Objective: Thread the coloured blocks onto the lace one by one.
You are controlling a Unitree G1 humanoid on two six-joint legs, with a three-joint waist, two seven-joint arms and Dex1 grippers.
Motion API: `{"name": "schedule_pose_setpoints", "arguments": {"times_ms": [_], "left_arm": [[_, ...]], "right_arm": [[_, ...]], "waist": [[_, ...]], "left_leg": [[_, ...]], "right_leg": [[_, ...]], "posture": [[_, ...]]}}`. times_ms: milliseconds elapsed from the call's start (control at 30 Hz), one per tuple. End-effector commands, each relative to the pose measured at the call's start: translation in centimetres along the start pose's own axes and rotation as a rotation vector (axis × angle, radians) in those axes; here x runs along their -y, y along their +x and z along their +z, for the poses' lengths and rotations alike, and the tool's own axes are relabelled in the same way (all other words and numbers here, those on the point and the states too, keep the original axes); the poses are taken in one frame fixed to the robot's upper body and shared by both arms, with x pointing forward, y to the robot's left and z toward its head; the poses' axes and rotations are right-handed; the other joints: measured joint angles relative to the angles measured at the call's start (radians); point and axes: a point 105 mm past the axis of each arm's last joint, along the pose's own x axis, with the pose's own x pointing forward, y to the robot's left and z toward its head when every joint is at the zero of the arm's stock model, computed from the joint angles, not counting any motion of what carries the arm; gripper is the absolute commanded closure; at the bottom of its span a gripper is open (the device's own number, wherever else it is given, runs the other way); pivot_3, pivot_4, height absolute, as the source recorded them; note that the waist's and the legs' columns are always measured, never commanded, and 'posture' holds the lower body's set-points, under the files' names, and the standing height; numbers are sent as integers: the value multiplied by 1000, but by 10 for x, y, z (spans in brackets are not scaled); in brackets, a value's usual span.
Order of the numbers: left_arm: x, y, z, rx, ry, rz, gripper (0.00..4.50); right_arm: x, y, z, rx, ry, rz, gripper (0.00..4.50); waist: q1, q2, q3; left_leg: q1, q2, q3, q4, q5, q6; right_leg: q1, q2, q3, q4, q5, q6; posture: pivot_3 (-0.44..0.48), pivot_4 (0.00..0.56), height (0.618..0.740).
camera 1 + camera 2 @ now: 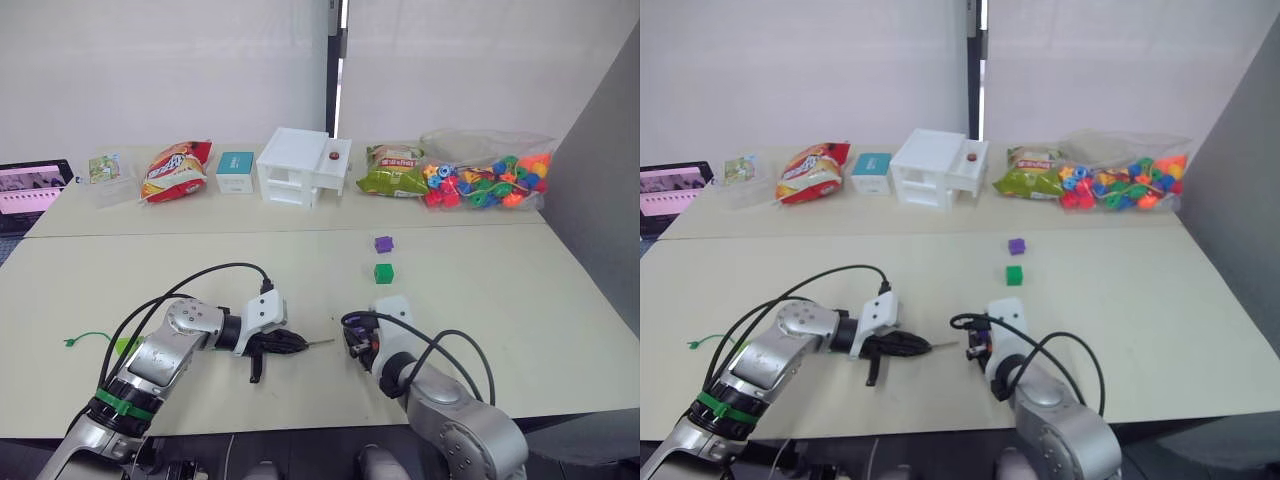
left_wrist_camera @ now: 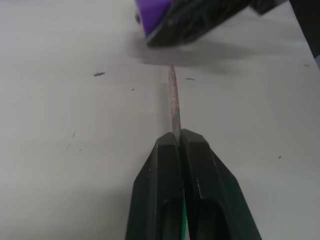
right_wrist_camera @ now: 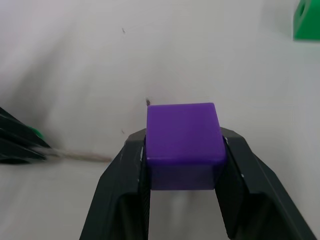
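Left gripper (image 2: 177,145) fingers clamp the lace (image 2: 173,102) tip, aimed at the purple cube (image 3: 184,134) pinched between right gripper (image 3: 182,150) fingers, just above the desk (image 1: 520,310).

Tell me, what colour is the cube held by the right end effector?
Purple. The cube shows best in the right wrist view, clamped in the right end effector.

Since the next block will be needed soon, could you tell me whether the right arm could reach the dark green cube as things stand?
Probably not yet: the way to the dark green cube looks open, but the right gripper is shut on a purple cube.
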Motion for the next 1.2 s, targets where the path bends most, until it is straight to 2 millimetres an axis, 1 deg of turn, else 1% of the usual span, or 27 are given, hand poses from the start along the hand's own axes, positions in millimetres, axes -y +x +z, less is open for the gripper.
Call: {"name": "schedule_pose_setpoints", "arguments": {"times_ms": [33, 167, 200, 333, 400, 433, 500, 567, 600, 633, 700, 767, 867, 933, 967, 1067, 1167, 1200], "left_arm": [[2, -3, 8, 5, 36, -12, 4500], [2, -3, 11, 5, 37, -11, 4500], [2, -3, 11, 5, 36, -9, 4500], [3, -4, 12, 4, 32, -5, 4500], [3, -5, 14, 6, 31, 5, 4500], [3, -5, 14, 6, 31, 10, 4500], [3, -6, 15, 6, 31, 19, 4500], [3, -7, 16, 6, 32, 33, 4500], [3, -8, 16, 7, 32, 36, 4500], [4, -8, 17, 8, 32, 37, 4500], [4, -9, 17, 4, 32, 42, 4500], [4, -10, 17, -1, 30, 47, 4500], [8, -12, 18, -2, 23, 50, 4500], [15, -14, 20, -7, 12, 45, 4500], [17, -15, 20, -17, 9, 49, 4500], [25, -16, 20, -42, 17, 46, 4500], [29, -17, 20, -56, 10, 53, 4500], [30, -17, 19, -70, 8, 61, 4500]], "right_arm": [[-6, 8, -22, -92, 24, 17, 3327], [0, 3, -7, -6, -5, -5, 3327], [2, -1, 1, 27, -14, 2, 2263], [5, -19, 26, 104, -102, 73, 897], [2, -34, 43, 132, -221, 216, 193], [1, -40, 49, 134, -277, 281, 46], [2, -46, 56, 119, -355, 378, 46], [1, -52, 63, 81, -444, 548, 46], [1, -54, 63, 39, -520, 650, 46], [2, -56, 62, 4, -567, 712, 46], [7, -50, 60, -67, -677, 839, 46], [13, -42, 57, -107, -783, 904, 46], [24, -18, 54, -133, -1038, 965, 46], [25, -7, 52, -142, -1156, 1043, 46], [27, -2, 50, -156, -1194, 1068, 46], [32, 9, 46, -178, -1240, 1101, 46], [30, 13, 45, -172, -1229, 1148, 46], [29, 14, 45, -166, -1222, 1161, 280]], "waist": [[-4, -1, -1], [-5, -2, -2], [-4, -2, -2], [1, -2, -1], [2, -2, -1], [3, -2, -1], [5, -2, -1], [2, -1, 0], [3, -2, 0], [2, -2, 0], [1, -2, 1], [2, -2, 1], [-2, -2, 1], [-5, -2, 1], [-4, -2, 1], [-3, -2, 1], [7, -2, 1], [7, -2, 1]], "left_leg": [[2, 0, 0, -1, 0, 0], [2, 0, 0, -1, 0, 0], [2, 0, 0, -1, 0, 0], [1, 0, 0, 0, 0, 0], [-1, 0, 0, 0, 0, 0], [-2, -1, 0, 0, 0, 0], [-1, -1, 0, 0, 0, 0], [-1, 0, -1, 0, 0, 1], [-1, 0, 0, 0, 0, 1], [-1, 0, 0, 0, 0, 1], [-1, 0, 0, 0, -1, 1], [0, 0, 1, 0, -1, 1], [-1, 0, 1, 1, -1, 1], [-2, 0, 2, 1, -1, 1], [-2, 0, 2, 1, -1, 1], [-2, 0, 1, 1, -1, 1], [-3, 0, 1, 1, -1, 1], [-4, 0, 1, 1, -1, 1]], "right_leg": [[1, 0, 0, 0, 0, 0], [1, 1, 0, 0, 0, 0], [1, 1, 0, 0, 0, 0], [1, 0, 0, 0, 0, 0], [1, 0, 0, -1, 0, 0], [0, -1, 0, -2, 0, 0], [1, -1, 0, -3, 0, 0], [1, 0, -1, -2, 0, 0], [1, 0, 0, -3, 0, 0], [2, 0, -1, -3, 0, 0], [2, 0, -1, -4, 0, 0], [3, 0, -1, -5, 0, 0], [2, 0, -1, -5, 0, 0], [1, -1, 0, -5, 0, 0], [0, 0, 0, -5, 0, 0], [-1, -1, 0, -3, 0, 0], [-1, -2, -1, -3, 0, 0], [-1, -2, -1, -3, 0, 0]], "posture": [[0, 150, 740], [0, 150, 740], [0, 150, 740], [0, 150, 740], [0, 150, 740], [0, 150, 740], [0, 150, 740], [0, 150, 740], [0, 150, 740], [0, 150, 740], [0, 150, 740], [0, 150, 740], [0, 150, 740], [0, 150, 740], [0, 150, 740], [0, 150, 740], [0, 150, 740], [0, 150, 740]]}}
